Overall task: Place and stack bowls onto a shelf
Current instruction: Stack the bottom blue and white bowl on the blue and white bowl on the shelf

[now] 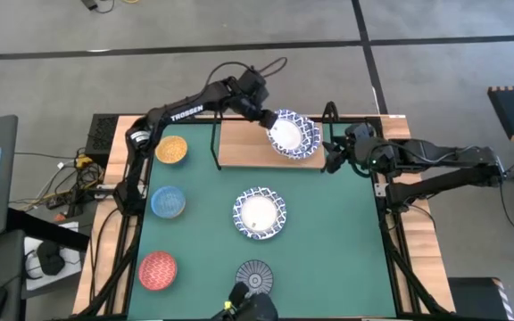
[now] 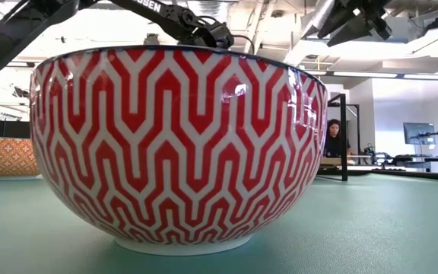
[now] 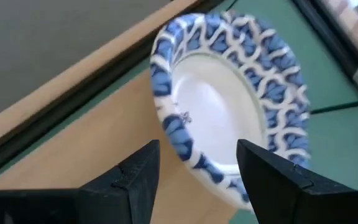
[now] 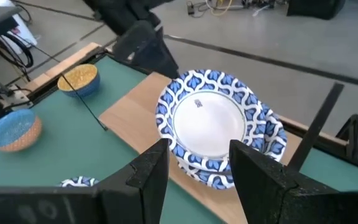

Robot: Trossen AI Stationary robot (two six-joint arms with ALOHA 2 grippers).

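A stack of white bowls with blue patterned rims (image 1: 294,135) sits on the right end of the light-wood shelf (image 1: 239,144). Its top bowl (image 4: 207,118) lies tilted on the ones below (image 4: 263,140). My left gripper (image 1: 266,116) is open at that bowl's far-left rim (image 3: 194,158), one finger on each side of it. My right gripper (image 4: 197,180) hovers open just right of the stack (image 1: 333,159), touching nothing. On the green mat rest another blue-rimmed bowl (image 1: 259,214), the yellow (image 1: 170,150), light blue (image 1: 168,202), red (image 1: 158,269) and dark striped (image 1: 254,278) bowls. My left gripper stands astride the top bowl's rim (image 3: 179,140), slanting down from the far left, with a wide gap between the fingers. Whether either finger (image 3: 272,177) touches the bowl I cannot tell. The bowl rests tilted on the stack beneath it.
The shelf's black wire frame stands at its corners (image 1: 216,143) (image 1: 331,114). The shelf's left half is bare board. The red bowl (image 2: 177,144) fills the low view, with the light blue one (image 2: 2,156) behind. A person (image 2: 333,138) sits far behind the table. Cables lie left of the table (image 1: 61,183).
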